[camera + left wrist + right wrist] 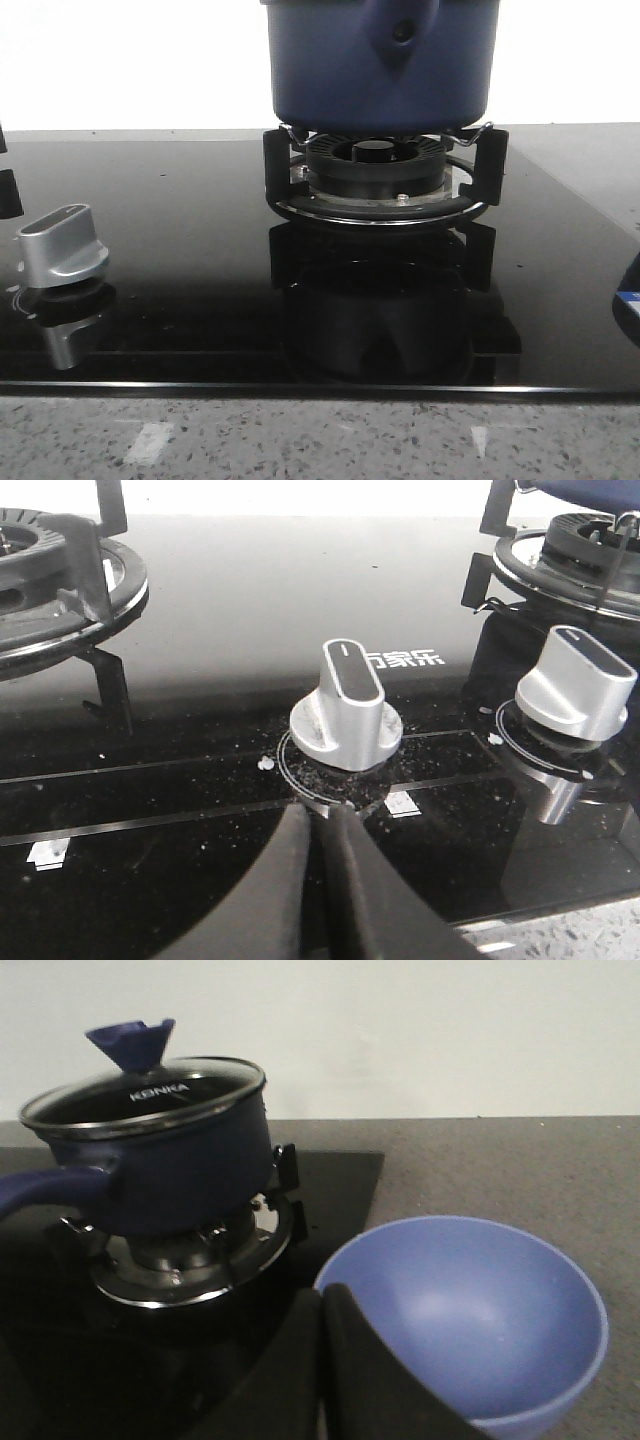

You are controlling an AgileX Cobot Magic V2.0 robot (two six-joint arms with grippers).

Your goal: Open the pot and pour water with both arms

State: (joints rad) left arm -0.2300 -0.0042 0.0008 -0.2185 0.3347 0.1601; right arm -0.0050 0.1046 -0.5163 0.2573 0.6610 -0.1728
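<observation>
The dark navy pot (380, 60) stands on the right burner (380, 180), its handle mount facing the camera. In the right wrist view the pot (170, 1165) carries a glass lid (145, 1095) with a blue knob (130, 1042), and its handle (50, 1188) points sideways. My right gripper (322, 1293) is shut and empty, low beside a light-blue bowl (480, 1320), well short of the pot. My left gripper (318, 812) is shut and empty, low over the black glass just before a silver stove knob (345, 705).
A second silver knob (578, 683) sits nearer the pot's burner (570, 550); it shows in the front view (62, 247) too. An empty burner (60, 580) lies on the other side. The black glass hob (200, 300) meets a speckled counter (320, 440) in front.
</observation>
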